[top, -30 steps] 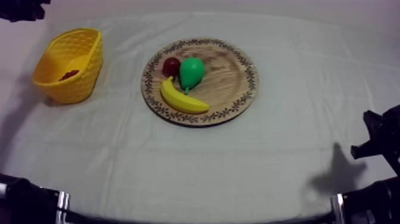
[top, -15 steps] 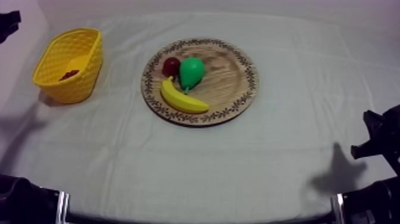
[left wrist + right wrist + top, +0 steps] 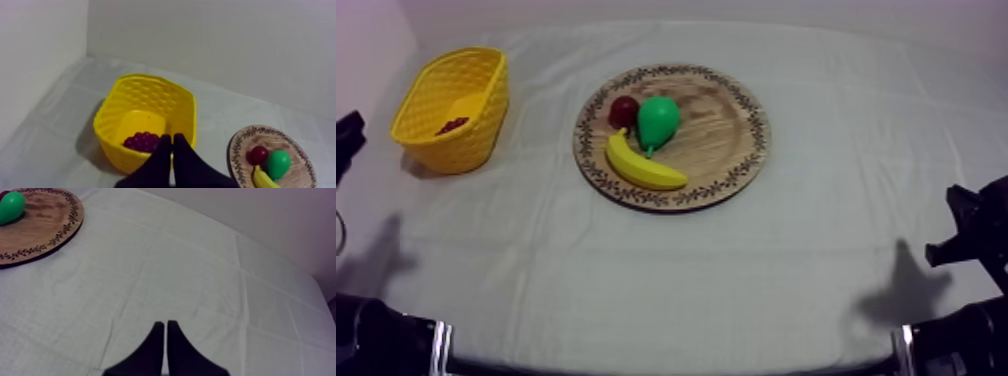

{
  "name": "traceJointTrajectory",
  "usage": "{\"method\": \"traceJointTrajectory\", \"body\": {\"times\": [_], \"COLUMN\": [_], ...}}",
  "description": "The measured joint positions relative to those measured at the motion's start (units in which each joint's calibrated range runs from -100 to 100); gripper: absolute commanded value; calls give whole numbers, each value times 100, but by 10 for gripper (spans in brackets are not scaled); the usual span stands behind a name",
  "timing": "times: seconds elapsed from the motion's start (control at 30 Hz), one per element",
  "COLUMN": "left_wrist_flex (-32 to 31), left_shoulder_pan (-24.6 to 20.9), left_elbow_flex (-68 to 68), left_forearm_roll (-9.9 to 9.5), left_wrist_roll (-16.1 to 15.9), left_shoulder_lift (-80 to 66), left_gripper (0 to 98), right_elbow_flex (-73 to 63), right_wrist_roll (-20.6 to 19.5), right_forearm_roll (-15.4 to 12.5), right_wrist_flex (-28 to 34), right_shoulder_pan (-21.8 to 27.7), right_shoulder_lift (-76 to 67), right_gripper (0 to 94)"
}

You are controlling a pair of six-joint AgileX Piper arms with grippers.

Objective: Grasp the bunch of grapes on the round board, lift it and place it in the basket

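The bunch of grapes (image 3: pixel 451 126) lies dark red inside the yellow basket (image 3: pixel 471 140) at the table's far left. In the left wrist view my left gripper (image 3: pixel 172 136) is shut on nothing, its fingers a narrow wedge just before the basket (image 3: pixel 180 107), with the grapes (image 3: pixel 142 141) on the basket's floor. From above, my left gripper (image 3: pixel 346 140) sits at the table's left edge, beside the basket. The wooden board (image 3: pixel 721 130) carries a pear (image 3: pixel 658 120), a banana (image 3: pixel 641 165) and a small red fruit (image 3: pixel 624 110). My right gripper (image 3: pixel 165 323) is shut, over bare cloth.
The right arm (image 3: pixel 966 230) rests low at the table's right edge. In the right wrist view the board (image 3: pixel 45 223) with the pear (image 3: pixel 11 205) lies well away from that gripper. Open cloth stretches between board and both arms.
My left arm has drawn back from the far left corner, down along the table's left edge, away from the basket. The grapes stay in the basket. The right arm is still.
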Motion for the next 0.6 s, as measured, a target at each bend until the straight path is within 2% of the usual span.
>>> {"method": "traceJointTrajectory", "body": {"times": [0.13, 0.27, 0.47, 0.6], "left_wrist_flex": [121, 290, 579, 724], "left_shoulder_pan": [-6, 35, 44, 44], "left_elbow_flex": [845, 1450, 1650, 1655], "left_forearm_roll": [8, 8, 56, 67], "left_wrist_roll": [90, -25, -385, -688], "left_shoulder_lift": [-735, -1348, -1668, -1690], "left_gripper": [1, 1, 34, 11], "right_elbow_flex": [0, 0, 0, 0], "right_wrist_roll": [0, 0, 0, 4], "right_forearm_roll": [0, 0, 0, 0], "right_wrist_flex": [0, 0, 0, 0], "right_shoulder_pan": [0, 0, 0, 0], "right_shoulder_lift": [0, 0, 0, 0], "right_gripper": [3, 3, 3, 3]}}
